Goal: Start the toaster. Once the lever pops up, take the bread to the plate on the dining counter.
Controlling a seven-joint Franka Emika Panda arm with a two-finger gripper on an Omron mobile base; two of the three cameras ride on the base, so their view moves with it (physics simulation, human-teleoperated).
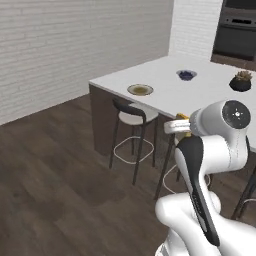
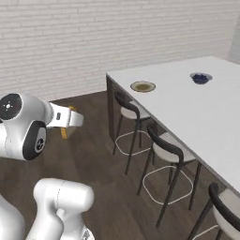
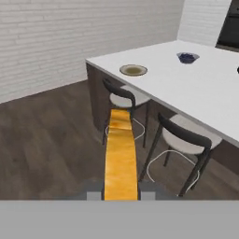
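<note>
My gripper point(image 3: 120, 194) is shut on the bread point(image 3: 120, 154), a golden-yellow slice with an orange-brown crust seen edge-on and sticking out ahead of the fingers. The hand hangs in the air above the wood floor, short of the dining counter point(image 3: 186, 88). In the left base view the gripper point(image 1: 176, 126) shows a sliver of the bread point(image 1: 183, 117) beside it. The bread point(image 2: 64, 131) also pokes out below the hand in the right base view. The plate point(image 3: 133, 70) point(image 1: 140, 89) point(image 2: 143, 86), pale-rimmed with a tan centre, sits near the counter's near corner, well ahead of the hand. The toaster is out of view.
Dark-backed stools point(image 3: 122, 95) point(image 3: 184, 137) stand along the counter's near side, between me and the plate. A blue bowl point(image 3: 187, 57) sits farther along the top, and a dark potted plant point(image 1: 240, 82) beyond it. A white brick wall point(image 2: 93, 42) runs behind.
</note>
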